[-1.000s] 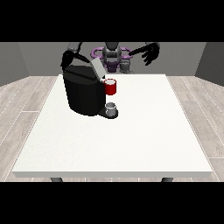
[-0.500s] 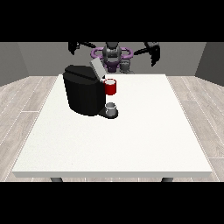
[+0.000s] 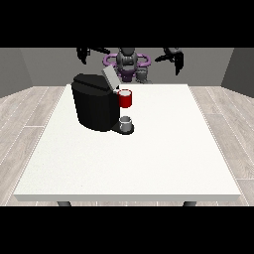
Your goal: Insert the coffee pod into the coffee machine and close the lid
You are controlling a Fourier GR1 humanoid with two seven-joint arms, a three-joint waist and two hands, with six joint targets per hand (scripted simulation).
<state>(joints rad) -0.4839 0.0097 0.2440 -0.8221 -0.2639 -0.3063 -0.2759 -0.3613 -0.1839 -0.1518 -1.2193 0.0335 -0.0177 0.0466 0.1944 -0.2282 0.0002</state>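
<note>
The hand at the view's left (image 3: 83,53) hangs high in the air behind the table's far edge, holding nothing; whether its fingers are spread or curled cannot be told. The hand at the view's right (image 3: 175,57) hangs at about the same height, also holding nothing, with its fingers pointing down, too small to judge how far they are open. Between the two hands sits the robot's torso (image 3: 128,64).

Below the left-side hand and nearer the camera stands the machine (image 3: 95,103), a black block on the white table (image 3: 149,154), with its pale lid (image 3: 110,78) tilted up and open. On the machine's front, towards the right-side hand, is a red thing at the machine (image 3: 125,98). Just below that, on the machine's base, sits a small grey thing (image 3: 126,122), a short, rounded cup shape; I cannot tell if it is the pod
</note>
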